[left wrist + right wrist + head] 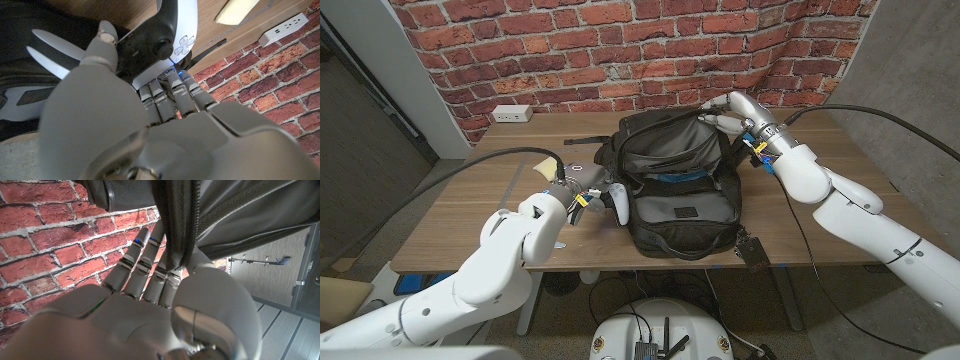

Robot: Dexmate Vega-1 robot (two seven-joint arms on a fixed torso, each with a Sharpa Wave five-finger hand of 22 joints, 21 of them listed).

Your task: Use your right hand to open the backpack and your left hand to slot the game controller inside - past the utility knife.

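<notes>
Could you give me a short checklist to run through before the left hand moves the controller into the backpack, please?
1. Right hand holds the backpack flap up: ok, fingers wrap the black fabric edge.
2. Main compartment gapes wide enough: ok, grey lining shows under the raised flap.
3. Left hand has the game controller secure: ok, fingers curl around its white body.
4. Controller lined up with the opening: not ok, it sits beside the bag's left side, outside it.
5. Utility knife located: cannot tell, no knife is recognisable in the pictures.
6. Path free of the bag's straps: cannot tell.
</notes>
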